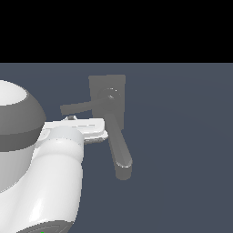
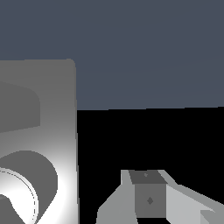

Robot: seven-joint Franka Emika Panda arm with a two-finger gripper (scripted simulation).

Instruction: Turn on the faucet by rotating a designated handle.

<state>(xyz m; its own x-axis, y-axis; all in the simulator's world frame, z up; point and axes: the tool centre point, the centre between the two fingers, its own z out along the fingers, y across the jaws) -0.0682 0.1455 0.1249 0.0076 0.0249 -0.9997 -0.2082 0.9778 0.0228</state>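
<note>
Gripper: white-and-grey two-finger hand [image 1: 93, 129], mostly hidden behind the arm; can't tell if fingers are apart or together.
Finger: one grey fingertip [image 2: 148, 197] seen by wrist camera, nothing on it.
Faucet: dull grey fixture, squarish base block, thick round spout with bent tip [image 1: 109, 109], just beyond the gripper.
Handle: thin straight flat-ended grey bar [image 1: 76, 107], just above the gripper; contact unclear.

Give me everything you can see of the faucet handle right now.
The handle is a thin, straight, flat-ended bar of dull matte grey, much slimmer than the spout. It projects from the pivot on the faucet toward the exterior view's left, tilted slightly downward at its free end. The tool sits just below it; whether they touch cannot be told. The wrist view does not clearly show it.
</note>
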